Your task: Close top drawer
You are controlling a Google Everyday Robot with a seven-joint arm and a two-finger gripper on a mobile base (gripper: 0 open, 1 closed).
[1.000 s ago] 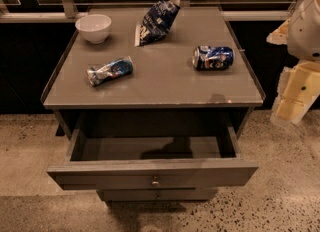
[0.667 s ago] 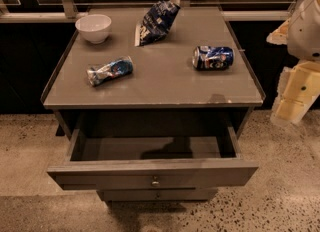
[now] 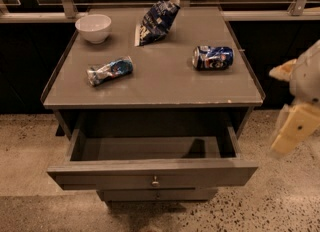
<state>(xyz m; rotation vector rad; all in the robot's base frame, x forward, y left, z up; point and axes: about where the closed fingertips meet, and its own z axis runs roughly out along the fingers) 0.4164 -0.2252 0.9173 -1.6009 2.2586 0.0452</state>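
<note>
Fingers (image 3: 295, 128): my two cream fingers are spread apart, gripping nothing. Gripper (image 3: 276, 111): at the right edge of view, off the right front corner of the cabinet (image 3: 165, 88), above the speckled floor (image 3: 280, 201), apart from the furniture.

Top drawer (image 3: 100, 173): stands open, drawn well out from under the cabinet top, with its wide flat front toward the camera. Small round knob (image 3: 155, 181) at the centre of the front. I touch neither.

A lower drawer (image 3: 125, 195) front shows just beneath, set further back.

On the cabinet top:
- white bowl (image 3: 93, 27), back left
- blue snack bag (image 3: 156, 21), back centre
- blue can (image 3: 213, 57), on its side, right
- blue and silver can, on its side, front left
</note>
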